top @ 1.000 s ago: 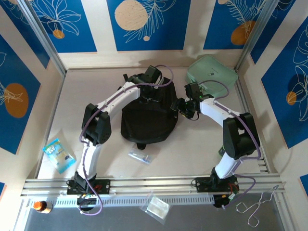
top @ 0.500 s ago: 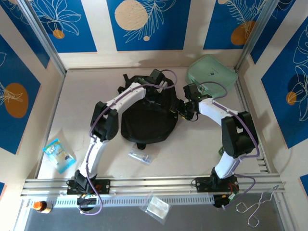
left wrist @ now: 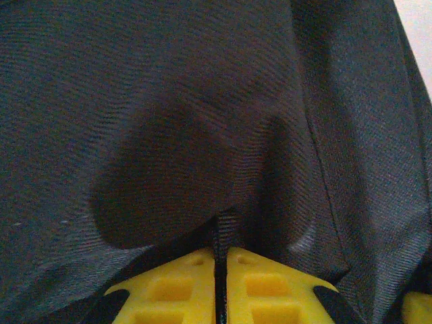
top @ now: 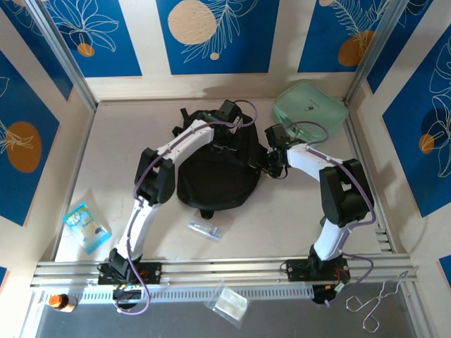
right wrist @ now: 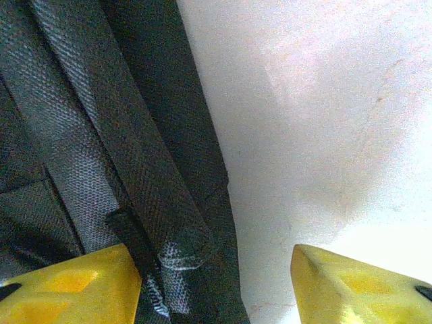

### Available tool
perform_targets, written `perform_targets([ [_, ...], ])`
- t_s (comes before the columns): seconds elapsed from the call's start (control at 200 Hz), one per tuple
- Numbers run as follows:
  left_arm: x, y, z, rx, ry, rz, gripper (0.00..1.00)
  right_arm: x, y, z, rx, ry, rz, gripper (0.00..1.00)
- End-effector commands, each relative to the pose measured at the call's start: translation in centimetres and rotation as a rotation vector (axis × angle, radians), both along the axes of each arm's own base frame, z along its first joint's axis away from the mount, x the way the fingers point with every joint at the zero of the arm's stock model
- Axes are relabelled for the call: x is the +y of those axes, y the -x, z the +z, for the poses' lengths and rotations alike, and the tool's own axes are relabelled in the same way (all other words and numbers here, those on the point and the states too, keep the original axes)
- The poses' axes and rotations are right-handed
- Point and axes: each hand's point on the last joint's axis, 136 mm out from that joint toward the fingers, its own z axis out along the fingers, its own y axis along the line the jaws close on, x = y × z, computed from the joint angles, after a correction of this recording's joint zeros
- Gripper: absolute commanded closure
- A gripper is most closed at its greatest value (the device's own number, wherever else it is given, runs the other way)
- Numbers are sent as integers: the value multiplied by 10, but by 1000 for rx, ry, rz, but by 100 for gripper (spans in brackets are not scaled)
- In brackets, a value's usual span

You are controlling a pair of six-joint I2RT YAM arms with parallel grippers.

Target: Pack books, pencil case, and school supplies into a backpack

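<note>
Okay, left gripper [left wrist: 219,268] pinching thin fold of backpack [top: 215,176] near far rim; right gripper [right wrist: 212,260] gaping, empty, at backpack's strap [right wrist: 115,135]. You're risking fold slipping out. Pencil case [top: 204,229] lying at near left of table.

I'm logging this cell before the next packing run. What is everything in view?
backpack: one, black, table centre
case: one, mint-green, far right corner
pencil case: one, clear with bluish contents, near left of the table
small clear item: one, transparent, just in front of the backpack
plastic bag: one, clear, front ledge
small bottle: one, orange-topped, front ledge, far left
metal tongs: one, silver, front ledge, right
left gripper: yellow fingers, shut on backpack fabric
right gripper: yellow fingers, open at the backpack's edge
</note>
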Motion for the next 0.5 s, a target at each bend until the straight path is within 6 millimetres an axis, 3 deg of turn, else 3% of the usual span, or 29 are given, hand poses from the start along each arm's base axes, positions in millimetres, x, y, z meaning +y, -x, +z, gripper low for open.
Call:
perform_targets([
  [0.0,17,-12,31,-20,78,90,91,-12,17,-17,94,83,-14,42],
  [0.175,24,-11,31,3,135,117,92,-17,20,-23,109,112,-24,42],
  [0.245,27,-11,31,5,143,125,97,-17,20,-25,112,116,-25,44],
  [0.49,47,-14,29,-32,67,151,100,-18,21,-27,115,124,-30,47],
])
